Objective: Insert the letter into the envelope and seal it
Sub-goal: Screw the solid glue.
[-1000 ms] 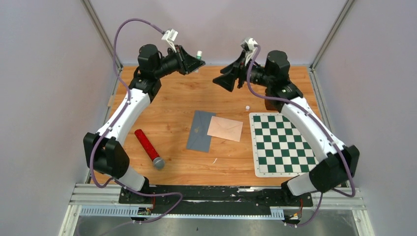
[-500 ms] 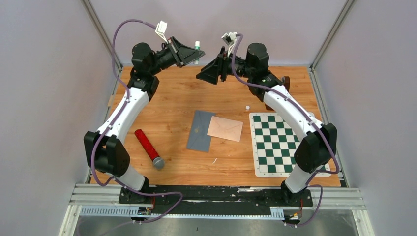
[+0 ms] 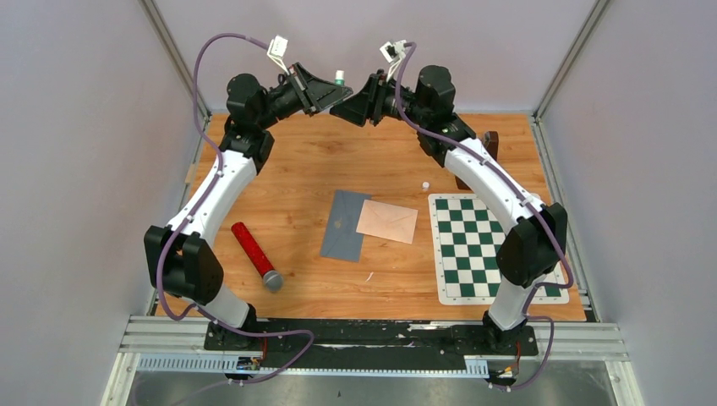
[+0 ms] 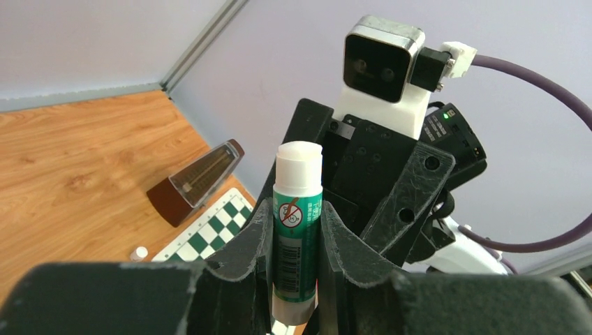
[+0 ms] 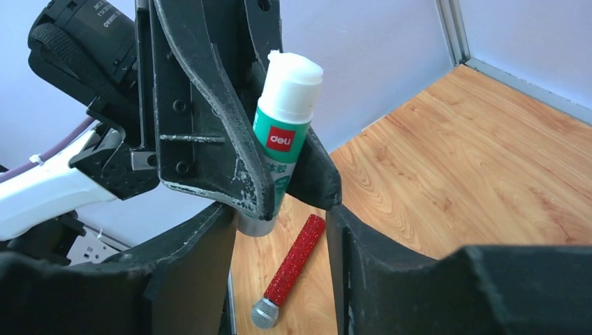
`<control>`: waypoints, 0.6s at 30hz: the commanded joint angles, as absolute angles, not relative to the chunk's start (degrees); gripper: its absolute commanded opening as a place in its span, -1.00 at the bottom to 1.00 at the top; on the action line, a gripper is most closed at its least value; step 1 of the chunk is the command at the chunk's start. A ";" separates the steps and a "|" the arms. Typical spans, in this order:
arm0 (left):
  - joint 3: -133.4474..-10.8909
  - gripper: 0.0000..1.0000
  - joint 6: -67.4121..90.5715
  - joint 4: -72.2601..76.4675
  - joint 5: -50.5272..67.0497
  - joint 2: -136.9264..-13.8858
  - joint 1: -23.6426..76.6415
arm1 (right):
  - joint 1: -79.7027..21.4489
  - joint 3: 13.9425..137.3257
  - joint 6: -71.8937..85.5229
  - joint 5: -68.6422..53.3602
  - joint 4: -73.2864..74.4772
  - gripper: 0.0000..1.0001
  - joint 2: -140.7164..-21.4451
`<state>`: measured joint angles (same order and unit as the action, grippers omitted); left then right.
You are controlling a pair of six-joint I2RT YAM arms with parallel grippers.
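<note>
left claw (image 4: 297, 213) is clenched on an upright glue stick (image 4: 298, 178), raised above the surface (image 3: 296, 161), and the right claw (image 5: 279, 227) is spread just beside it. what seems the peach envelope (image 3: 387, 222) lies overlapping the grey-blue letter (image 3: 341, 228), nothing yet inserted. uncapping is judged in hand, so a pinch on the lower end is called for.

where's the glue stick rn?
Glue stick is aloft over the table's far edge in the top view, clamped in the left tool, right tool open just beside it.
</note>
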<state>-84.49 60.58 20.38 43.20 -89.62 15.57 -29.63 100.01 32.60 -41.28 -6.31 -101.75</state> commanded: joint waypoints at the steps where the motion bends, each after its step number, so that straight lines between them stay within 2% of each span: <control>1: -85.33 -1.00 59.92 21.14 43.29 -88.20 15.47 | -30.21 102.83 35.06 -38.05 -7.94 -0.04 -102.33; 7: -85.42 -1.00 59.45 20.16 43.24 -88.11 15.47 | -30.38 102.92 34.46 -38.01 -9.05 -0.44 -102.33; 8: -85.42 -1.00 59.36 19.85 43.20 -88.13 15.47 | -30.41 102.88 34.19 -37.79 -9.32 -0.53 -102.30; 11: -85.52 -1.00 58.66 18.76 42.66 -88.28 15.47 | -30.41 102.55 32.66 -37.24 -9.79 -0.99 -101.72; 12: -85.52 -1.00 57.40 17.59 41.69 -88.03 15.47 | -30.41 102.30 32.02 -36.81 -9.65 -1.00 -101.36; 14: -85.30 -0.69 54.68 16.45 40.28 -87.49 15.40 | -30.42 102.05 29.59 -36.88 -8.30 -1.00 -100.57; 15: -85.09 -0.34 52.54 16.27 40.18 -87.30 15.39 | -30.37 102.04 28.03 -37.46 -7.07 -1.00 -100.16; 17: -85.04 0.04 49.92 16.18 40.39 -86.89 15.19 | -30.18 101.81 26.31 -38.12 -4.15 -1.00 -99.29; 18: -85.01 0.15 49.39 16.44 40.64 -86.65 15.07 | -30.08 101.43 25.93 -38.64 -2.96 -1.00 -98.93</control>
